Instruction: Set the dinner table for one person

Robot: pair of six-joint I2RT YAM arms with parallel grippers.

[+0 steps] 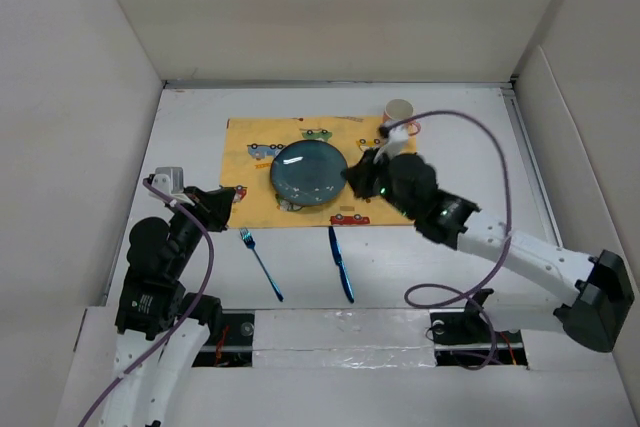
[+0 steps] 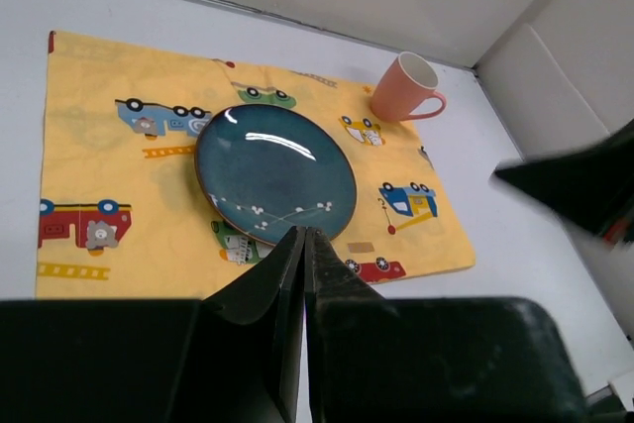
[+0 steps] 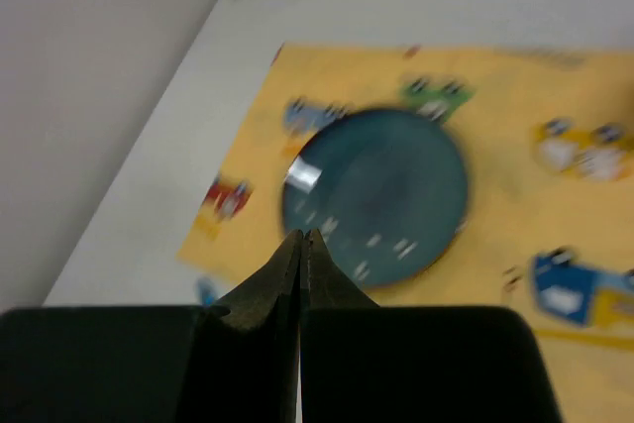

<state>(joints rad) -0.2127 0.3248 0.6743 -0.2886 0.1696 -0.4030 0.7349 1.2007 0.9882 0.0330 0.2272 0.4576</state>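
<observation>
From above, the white counter (image 1: 300, 247) carries a yellow placemat (image 1: 250, 137) with a blue plate (image 1: 308, 173) at its centre and a mug (image 1: 399, 110) at its far right corner. A fork (image 1: 261, 265) and a knife (image 1: 341, 264) lie on bare counter near the placemat's front edge. Both have their long axes running roughly near to far, the fork slanted. The fork sits just to the near right of the left pincer (image 1: 228, 199), so the left arm looks the closer one for it. The right pincer (image 1: 352, 177) hovers at the plate's right rim, with the knife on its near side.

In the left wrist view, the fingers are pressed together and hold nothing. Plate and mug lie ahead, and the cutlery is out of sight.

The right wrist view is blurred. Its fingers are also closed and empty, pointing at the plate.
</observation>
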